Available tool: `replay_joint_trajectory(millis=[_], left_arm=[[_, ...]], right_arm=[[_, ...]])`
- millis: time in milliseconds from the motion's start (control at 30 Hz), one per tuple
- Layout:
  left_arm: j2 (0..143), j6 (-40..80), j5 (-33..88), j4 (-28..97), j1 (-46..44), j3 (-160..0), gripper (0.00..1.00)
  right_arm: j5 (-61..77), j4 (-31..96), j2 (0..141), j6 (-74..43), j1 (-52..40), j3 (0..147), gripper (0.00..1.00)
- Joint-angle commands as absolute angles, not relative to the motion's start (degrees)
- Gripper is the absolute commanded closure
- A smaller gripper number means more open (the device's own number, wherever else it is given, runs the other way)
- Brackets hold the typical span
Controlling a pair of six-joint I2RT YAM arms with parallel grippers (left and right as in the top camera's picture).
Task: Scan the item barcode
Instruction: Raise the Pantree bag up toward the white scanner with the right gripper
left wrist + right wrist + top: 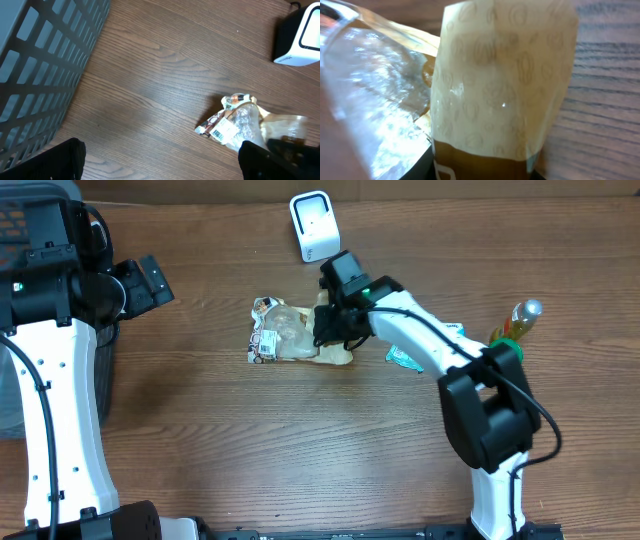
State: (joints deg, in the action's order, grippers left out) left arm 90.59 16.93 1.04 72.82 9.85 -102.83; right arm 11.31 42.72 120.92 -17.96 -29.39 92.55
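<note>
Overhead view of a wooden table (250,440) with two white robot arms. A crinkly snack bag (285,335), part clear film and part tan paper, lies flat near the middle. The right gripper (328,328) sits over the bag's right, papery end. Its wrist camera is filled by that tan paper at very close range, and the fingers are hidden, so it cannot be told whether the jaws have closed on the bag. The left gripper (152,280) hangs well apart at the left with its jaws spread wide and nothing in them, beside a grey basket (45,65). A small white scanner (313,225) stands upright beyond the bag, near the far edge of the table. The barcode (223,131) is a white label on the bag's left end, the end away from the right gripper, and it faces up.

The step in hand looks like taking hold of the bag. To do it well, the jaws should pinch the paper end firmly before lifting, since thin film can slip or fold. Once the bag is raised, its free end may droop, so it should be turned slowly until the label faces the scanner's front, and held flat and steady there.
</note>
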Motion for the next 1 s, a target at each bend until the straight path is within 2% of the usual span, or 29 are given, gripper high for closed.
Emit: replay_joint_trajectory(millis=[0,100,267,500,567,667,967], left_arm=[[90.7,16.3,1.1,72.8,9.7,-103.2,0.0],[90.7,16.3,1.1,72.8,9.7,-103.2,0.0],[90.7,16.3,1.1,72.8,9.7,-103.2,0.0],[90.7,16.3,1.1,72.8,9.7,-103.2,0.0],[90.7,16.3,1.1,72.8,9.7,-103.2,0.0],[90.7,16.3,1.1,72.8,9.7,-103.2,0.0],[90.7,16.3,1.0,72.8,9.7,-103.2,0.0]], right_arm=[[23.8,42.5,116.6,-17.6,-27.1,92.4,0.96],[32.9,43.1,116.5,-17.6,-23.8,92.4,0.96],[35.9,45.6,116.5,-17.5,-20.1,92.4,0.96],[36.6,46.7,116.5,-15.0,-20.0,92.3,0.96],[40.7,46.2,116.5,-13.9,-20.0,92.3,0.96],[54.8,43.5,116.5,-7.3,-19.1,92.3,0.96],[60.2,40.6,115.6,-7.3,-18.0,95.9,0.96]])
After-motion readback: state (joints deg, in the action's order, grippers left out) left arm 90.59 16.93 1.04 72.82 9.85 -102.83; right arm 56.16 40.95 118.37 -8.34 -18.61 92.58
